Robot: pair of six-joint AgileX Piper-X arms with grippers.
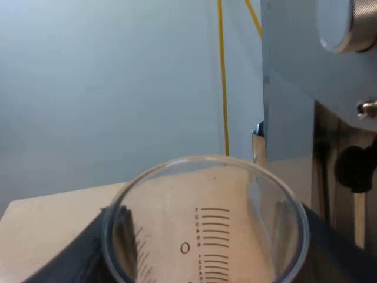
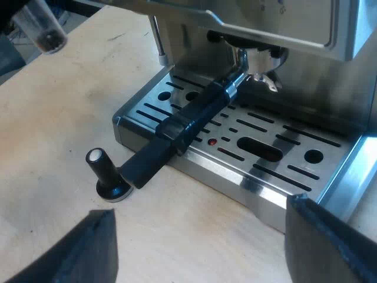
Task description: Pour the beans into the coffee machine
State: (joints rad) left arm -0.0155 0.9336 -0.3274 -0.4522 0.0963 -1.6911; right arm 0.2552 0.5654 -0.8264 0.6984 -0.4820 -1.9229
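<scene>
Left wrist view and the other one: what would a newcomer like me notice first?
The clear measuring glass with printed marks, clamped in the left gripper beside the espresso machine. Then the holder locked into the machine's front, its long dark handle reaching over the drip tray toward a black-knobbed tamper standing on the wooden table, the right gripper open nearby.

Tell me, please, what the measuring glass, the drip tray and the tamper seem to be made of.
The measuring glass: clear glass or plastic, since printed marks show through its wall. The drip tray: brushed metal, silvery with soft reflections along its slots. The tamper: black knob, probably plastic, matte with a pale top, on a shiny metal base.
</scene>
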